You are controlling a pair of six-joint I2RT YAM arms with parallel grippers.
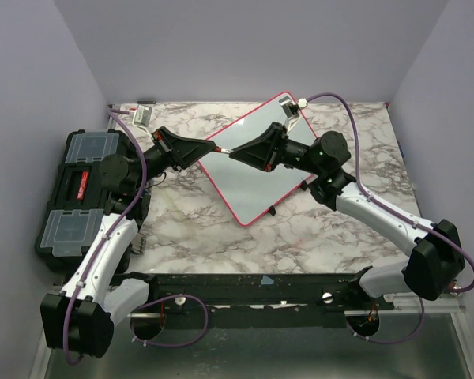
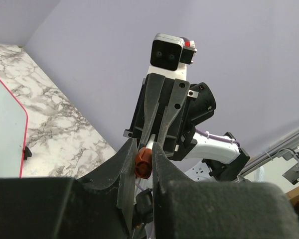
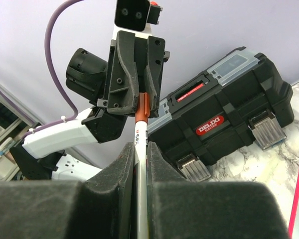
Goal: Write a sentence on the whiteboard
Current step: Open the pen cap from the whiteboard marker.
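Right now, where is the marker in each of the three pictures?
Top: centre, marker between left pincer and right pincer, over the whiteboard's left corner.
Left wrist: marker bottom centre, orange-red end in the left pincer.
Right wrist: marker bottom centre, white barrel in the right pincer.
Shared: whiteboard's red frame, centre from above, far left in left wrist, far right in right wrist.

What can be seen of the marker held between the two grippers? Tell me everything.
The marker is a slim pen, apparently plastic: a white barrel with small dark print and a reddish-brown cap, which appears seated. It is held in the air above the whiteboard, bridging both grippers: the left gripper is shut on the cap end, the right gripper on the barrel. Nothing else touches it.
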